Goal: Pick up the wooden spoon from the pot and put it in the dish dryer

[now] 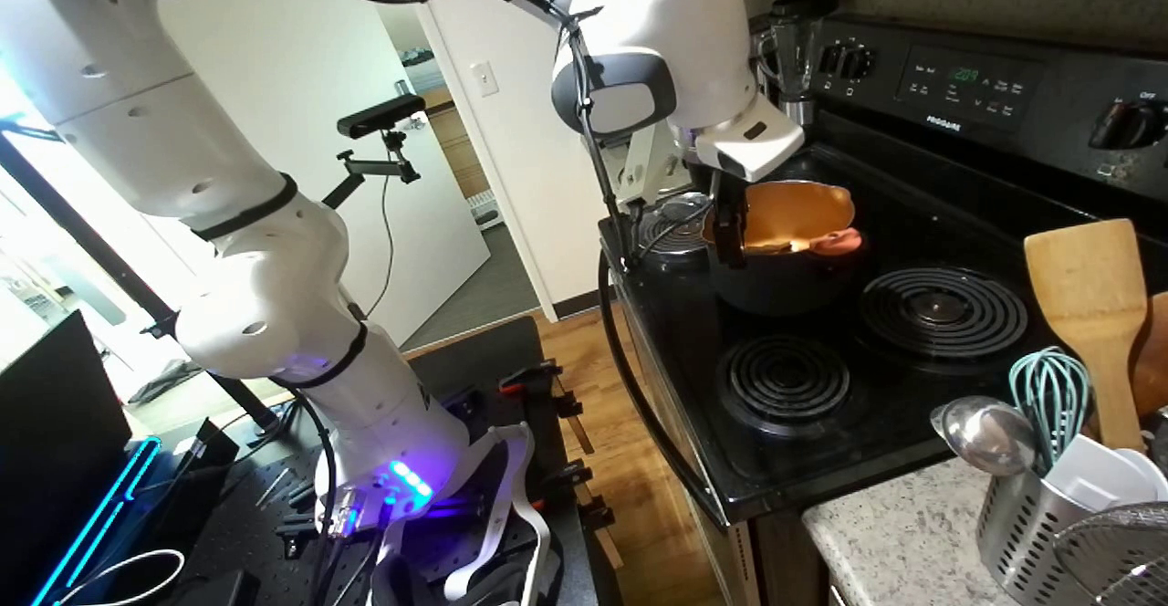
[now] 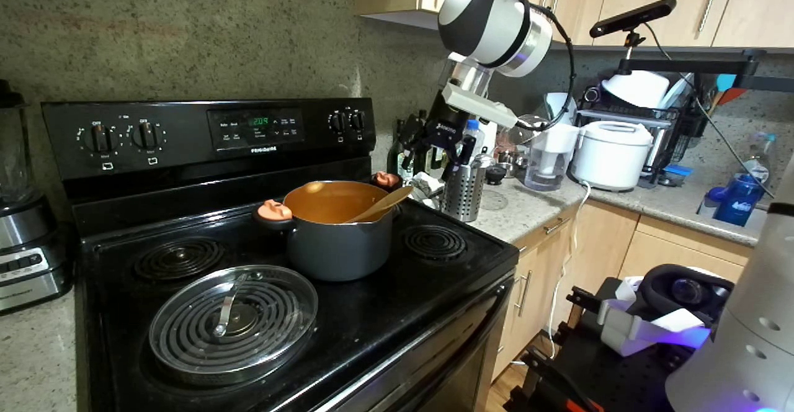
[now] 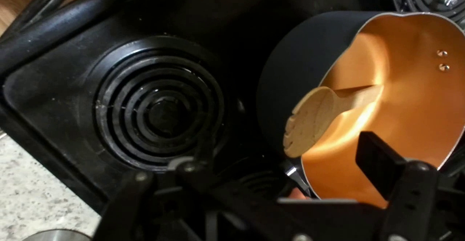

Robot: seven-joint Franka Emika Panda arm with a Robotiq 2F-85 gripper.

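The wooden spoon (image 3: 310,123) leans in the pot (image 3: 290,63), its broad head out over the rim and its handle inside. It also shows in an exterior view (image 2: 383,204). The dark pot with orange inside stands on the stove in both exterior views (image 1: 776,282) (image 2: 338,250). My gripper (image 3: 292,154) is open and empty, its fingers apart, above the pot's edge near the spoon head. It also shows in both exterior views (image 1: 727,223) (image 2: 434,157). The utensil holder, a perforated metal caddy (image 1: 1027,519), stands on the counter; it is partly behind my gripper in an exterior view (image 2: 463,198).
A metal ladle (image 1: 985,437), teal whisk (image 1: 1049,396) and wooden spatula (image 1: 1090,291) rise from the caddy. A glass lid (image 2: 232,325) lies on a front burner. The pot's side grips (image 2: 274,210) stick out. A blender (image 2: 25,238) and the stove's back panel (image 1: 985,86) border the stove.
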